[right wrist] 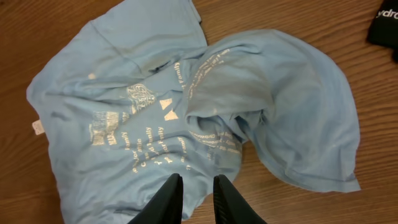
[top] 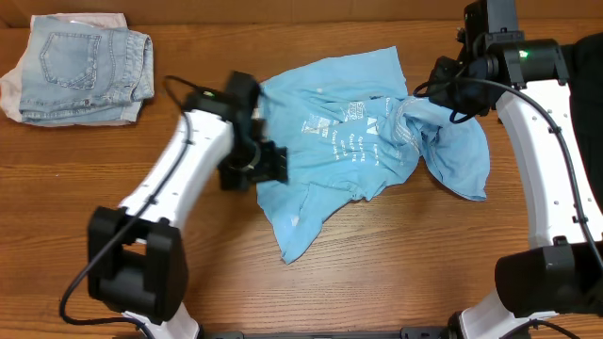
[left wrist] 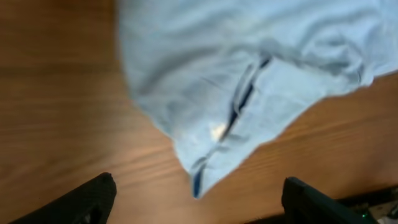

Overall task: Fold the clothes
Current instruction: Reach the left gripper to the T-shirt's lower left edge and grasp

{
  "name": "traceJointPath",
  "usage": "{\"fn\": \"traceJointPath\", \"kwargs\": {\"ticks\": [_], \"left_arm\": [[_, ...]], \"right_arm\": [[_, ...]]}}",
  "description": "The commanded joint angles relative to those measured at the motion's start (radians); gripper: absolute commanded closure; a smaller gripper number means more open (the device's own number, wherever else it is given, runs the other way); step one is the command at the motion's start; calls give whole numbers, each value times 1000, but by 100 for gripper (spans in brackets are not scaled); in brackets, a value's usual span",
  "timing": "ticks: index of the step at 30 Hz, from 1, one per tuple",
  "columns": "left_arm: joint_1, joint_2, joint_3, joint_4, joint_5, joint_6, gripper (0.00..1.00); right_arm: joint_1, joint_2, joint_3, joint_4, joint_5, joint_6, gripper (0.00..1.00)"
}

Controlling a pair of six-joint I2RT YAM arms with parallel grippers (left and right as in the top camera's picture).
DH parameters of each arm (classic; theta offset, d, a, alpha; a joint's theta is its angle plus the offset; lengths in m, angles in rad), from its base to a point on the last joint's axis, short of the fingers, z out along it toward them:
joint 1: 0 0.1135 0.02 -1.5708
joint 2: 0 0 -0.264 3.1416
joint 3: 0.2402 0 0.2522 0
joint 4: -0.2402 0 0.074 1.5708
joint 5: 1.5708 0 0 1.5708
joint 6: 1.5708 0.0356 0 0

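1. Item: light sky-blue cotton T-shirt with small white print (top: pixel 349 151). We are entering it as lying crumpled, print side up, in the middle of the brown wooden worktop (top: pixel 377 282), between the two arms.
2. Lie of the item: in the overhead view its long axis is running on a slant, from the far right down to a pointed corner at the near left. The right part is doubling over onto the print in a loose lobe, so we are judging the shirt as not yet flat and no fold as made.
3. Left tool (left wrist: pixel 200 186): we are noting its fingers standing well apart with nothing between them. It is hovering at the shirt's left edge, and a seamed corner of the cloth is pointing straight toward the gap.
4. Right tool (right wrist: pixel 196 180): we are noting its jaws only slightly parted and gripping nothing. It is hanging above the shirt, with the lobe lying ahead and to one side in its own view.
5. Governing relation: the lobe is lying on the right arm's side and the pointed corner on the left arm's. We are judging that the spreading calls for each arm to take its nearer edge and draw outward along the slant.
6. Also on the worktop: folded pale washed-denim shorts with a back pocket (top: pixel 80 66), well apart at the far left; a black cloth with white lettering (right wrist: pixel 384 25), only partly in view.
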Motion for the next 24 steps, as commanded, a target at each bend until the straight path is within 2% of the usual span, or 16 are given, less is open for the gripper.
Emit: {"fn": "traceJointPath", "kwargs": {"ticks": [1, 2, 6, 7, 10, 14, 18, 24], "left_arm": [[-112, -2, -65, 26, -37, -174, 16], [-137, -2, -84, 41, -44, -194, 16], [-225, -2, -164, 114, -47, -235, 14], [-243, -2, -180, 137, -48, -233, 11], [-256, -2, -186, 143, -56, -233, 11], [-258, -2, -186, 138, -137, -233, 9], [-258, -2, -186, 131, -139, -189, 6], [-278, -2, -204, 153, -47, -102, 4]], "right_arm": [[-7, 1, 9, 1, 10, 5, 80], [-7, 1, 9, -3, 10, 5, 78], [-7, 1, 9, -11, 14, 1, 57], [-7, 1, 9, -11, 14, 1, 44], [-6, 1, 9, -15, 13, 1, 40], [-6, 1, 9, -35, 13, 1, 35], [-6, 1, 9, -53, 13, 1, 32], [-6, 1, 9, -67, -26, 2, 13]]}}
